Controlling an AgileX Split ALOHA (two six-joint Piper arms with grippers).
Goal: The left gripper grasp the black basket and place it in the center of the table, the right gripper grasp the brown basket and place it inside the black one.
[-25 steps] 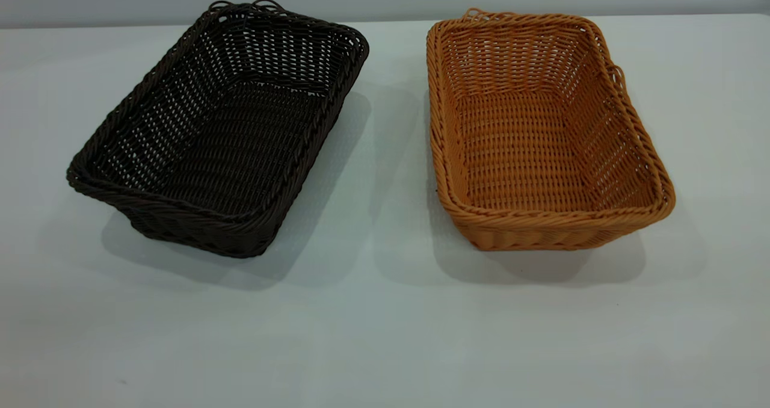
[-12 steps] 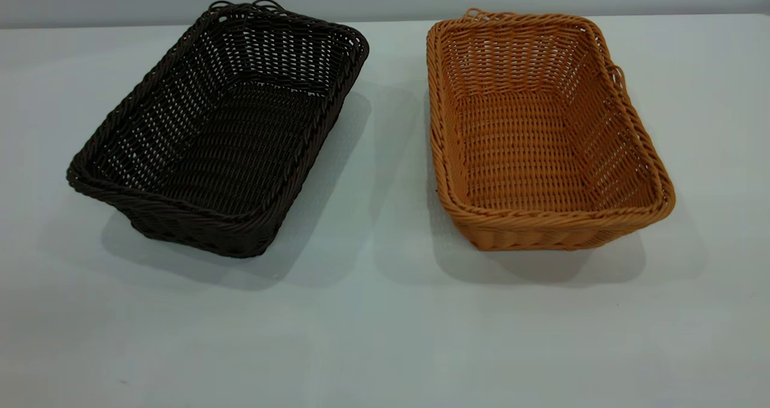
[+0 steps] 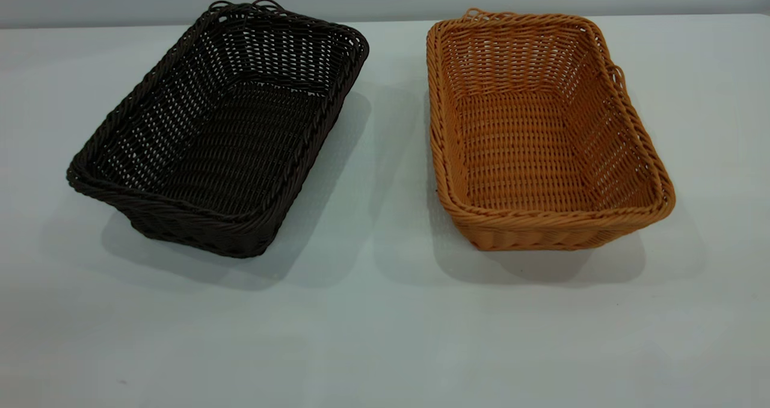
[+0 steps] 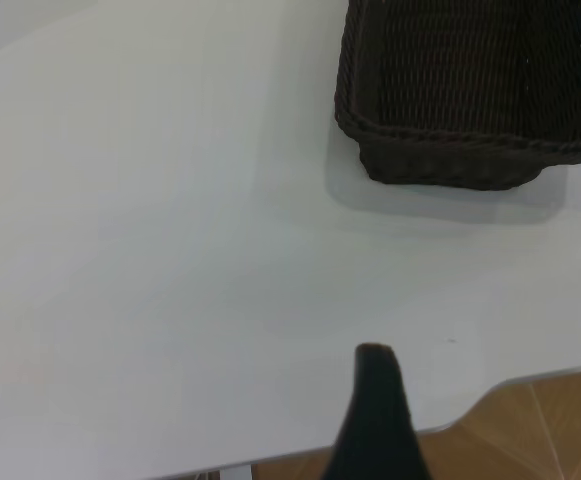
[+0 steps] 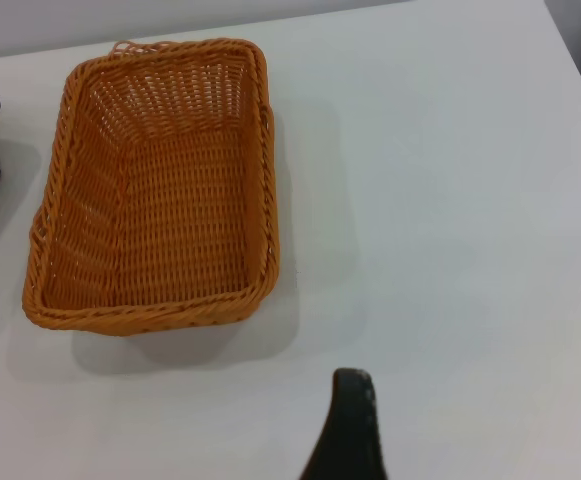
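The black basket (image 3: 216,131), toward the table's (image 3: 385,336) left edge, looks light, stiff, best pinched at its braided rim; left gripper (image 4: 378,420) is empty, but whether open or closed cannot be told.

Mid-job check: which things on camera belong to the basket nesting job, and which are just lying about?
Job things:
- black basket, on the table's left, empty
- brown basket, on the right, empty, apart from the black one
- table
- left hand, short of the black basket
- right hand, short of the brown basket

Lying about:
- nothing else in view
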